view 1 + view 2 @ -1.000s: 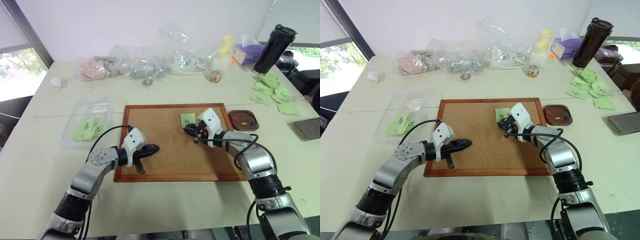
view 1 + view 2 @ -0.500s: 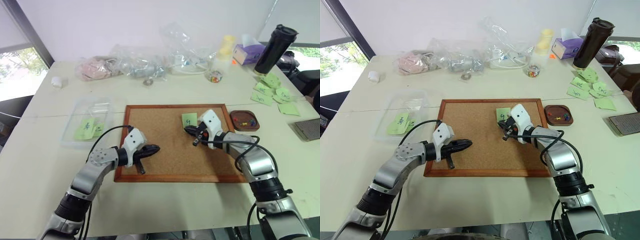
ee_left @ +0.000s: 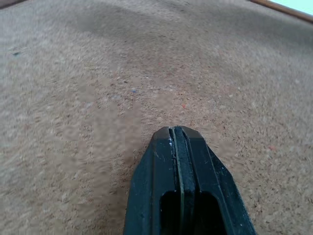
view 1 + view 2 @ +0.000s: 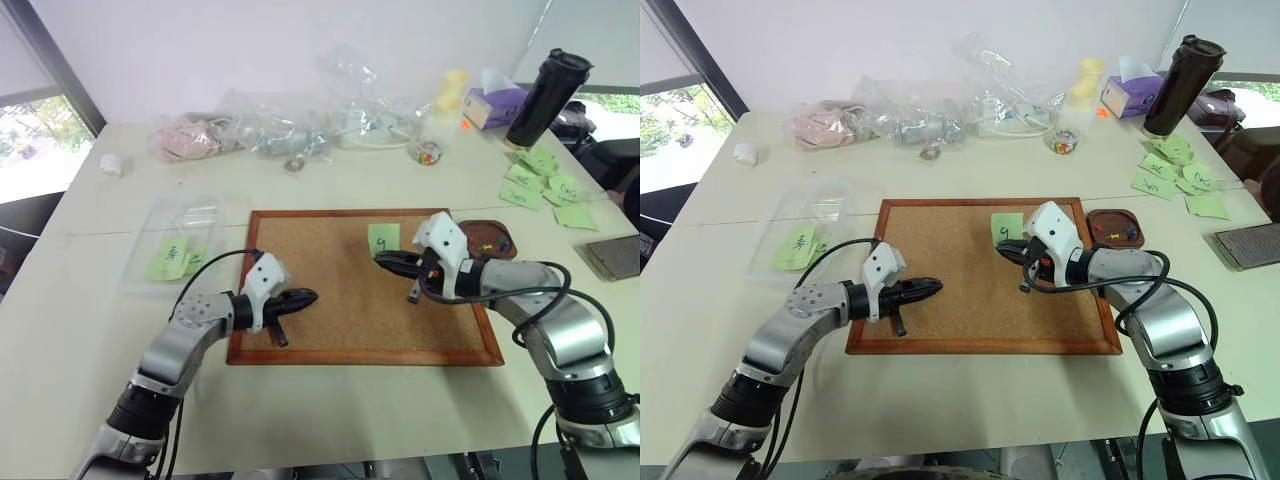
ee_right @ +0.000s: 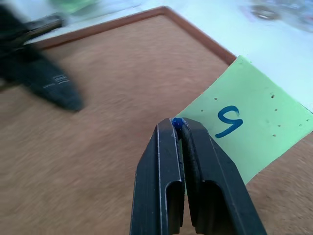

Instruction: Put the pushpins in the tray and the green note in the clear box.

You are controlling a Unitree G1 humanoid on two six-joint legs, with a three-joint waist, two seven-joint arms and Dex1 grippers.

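Pushpin (image 5: 177,122), blue head, pinched in right claw (image 4: 388,260) above the corkboard (image 4: 330,310); tray (image 4: 488,241) lies just off the board's right edge, nearer this arm; left claw (image 4: 310,297) clenched empty, green note (image 4: 383,240) on the pin.

Cream table (image 4: 330,410) carrying a wood-framed corkboard (image 4: 330,320) at centre, clear box (image 4: 175,250) to its left, tray (image 4: 488,241) touching its right edge, plastic bags (image 4: 290,125) along the back, loose green notes (image 4: 545,180) far right beside a dark tumbler (image 4: 545,95).
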